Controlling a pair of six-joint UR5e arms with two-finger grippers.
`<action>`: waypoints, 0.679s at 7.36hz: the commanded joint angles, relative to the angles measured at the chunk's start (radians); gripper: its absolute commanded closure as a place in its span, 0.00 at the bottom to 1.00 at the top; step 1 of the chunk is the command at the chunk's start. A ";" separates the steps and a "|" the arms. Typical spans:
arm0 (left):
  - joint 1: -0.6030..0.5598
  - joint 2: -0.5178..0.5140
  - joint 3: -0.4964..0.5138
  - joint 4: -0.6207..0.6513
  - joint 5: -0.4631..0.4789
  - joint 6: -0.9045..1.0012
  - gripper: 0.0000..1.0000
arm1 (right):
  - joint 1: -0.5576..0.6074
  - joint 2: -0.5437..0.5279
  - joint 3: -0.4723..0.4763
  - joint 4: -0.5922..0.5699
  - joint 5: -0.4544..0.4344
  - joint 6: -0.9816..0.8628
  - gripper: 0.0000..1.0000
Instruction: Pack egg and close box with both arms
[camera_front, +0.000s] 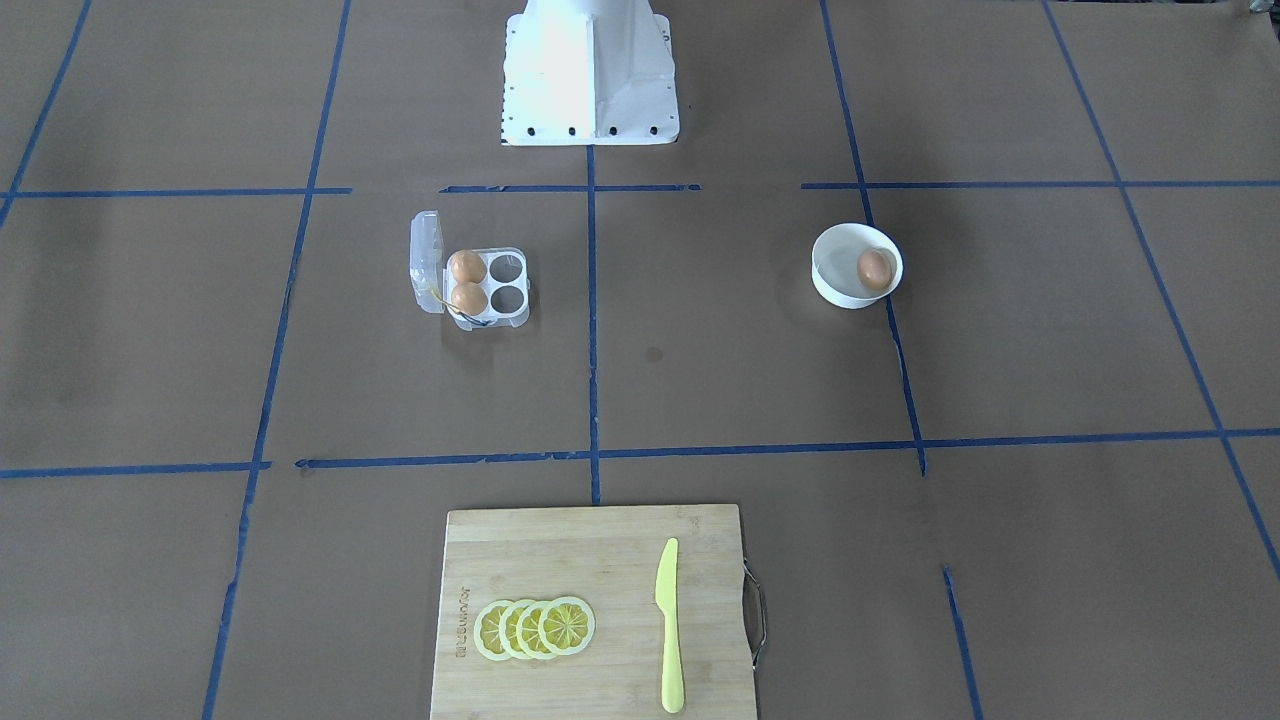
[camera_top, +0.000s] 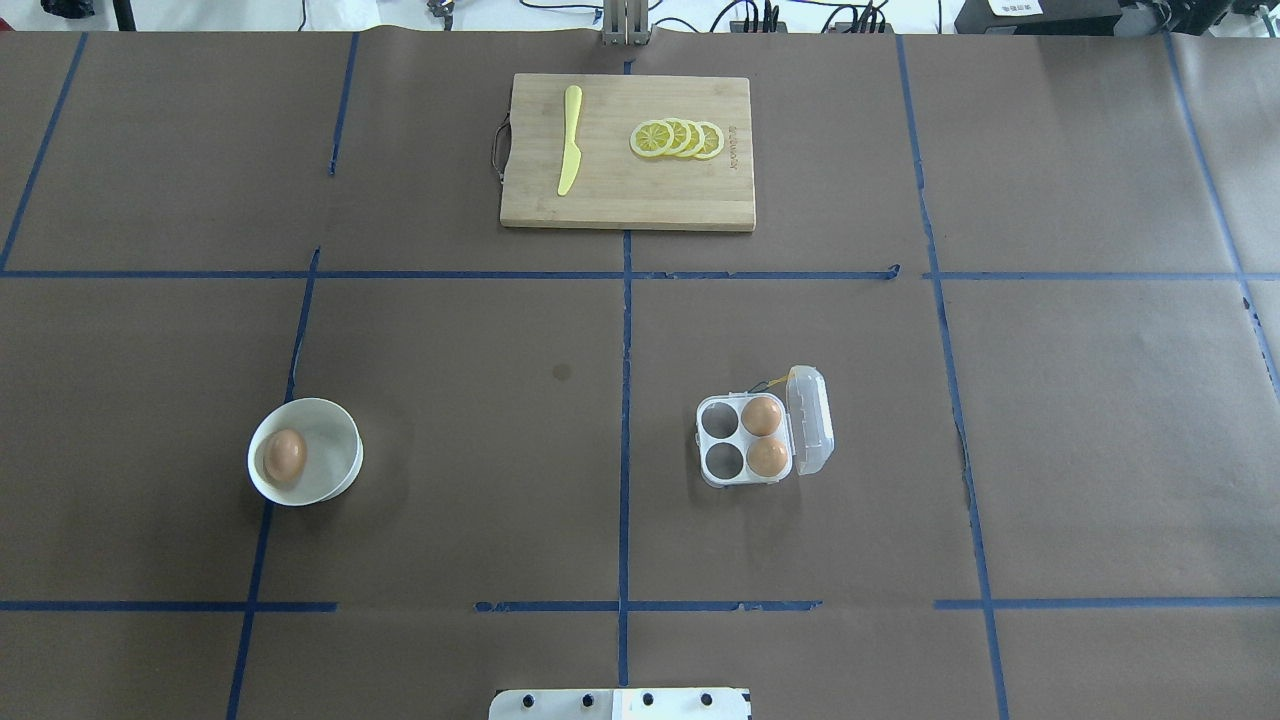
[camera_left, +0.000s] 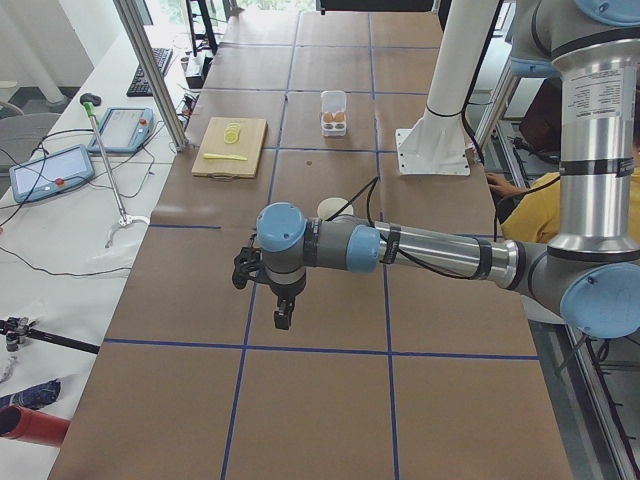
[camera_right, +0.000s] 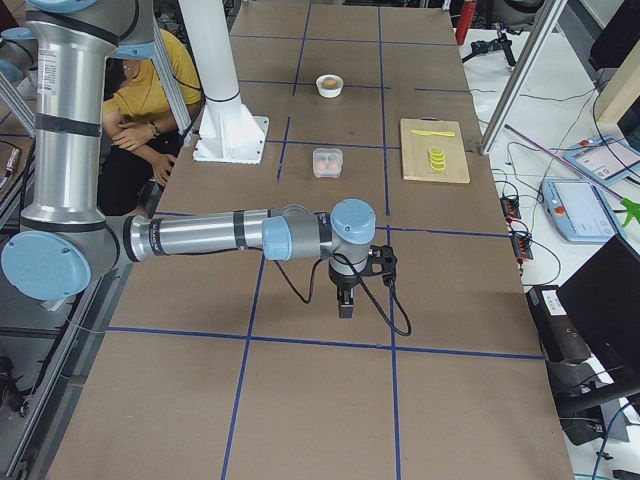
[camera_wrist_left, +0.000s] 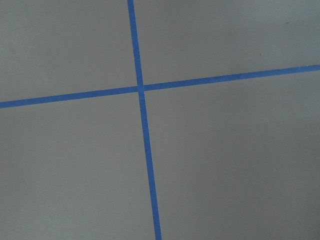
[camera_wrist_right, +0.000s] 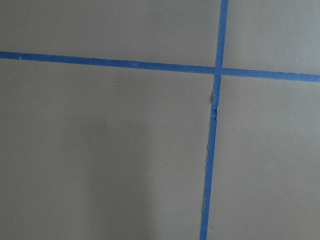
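Observation:
One tan egg lies in a round white bowl on my left side; it also shows in the front view. The clear box stands on my right side with its lid open. Two eggs fill the cells next to the lid, and the other two cells are bare. My left gripper shows only in the left side view and my right gripper in the right side view. Both hang over bare table far from the box; I cannot tell whether they are open or shut.
A bamboo cutting board lies at the far middle with a yellow knife and lemon slices on it. The white base pedestal stands at the near edge. Both wrist views show only brown paper with blue tape lines.

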 joint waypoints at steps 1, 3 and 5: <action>-0.002 0.000 -0.010 0.002 -0.003 0.002 0.00 | 0.000 0.000 0.003 0.002 0.002 0.001 0.00; 0.000 0.008 -0.021 0.000 0.000 -0.003 0.00 | 0.000 0.000 0.006 0.002 0.002 0.001 0.00; 0.003 0.008 -0.012 0.000 0.001 -0.003 0.00 | 0.000 0.000 0.007 0.003 0.002 0.003 0.00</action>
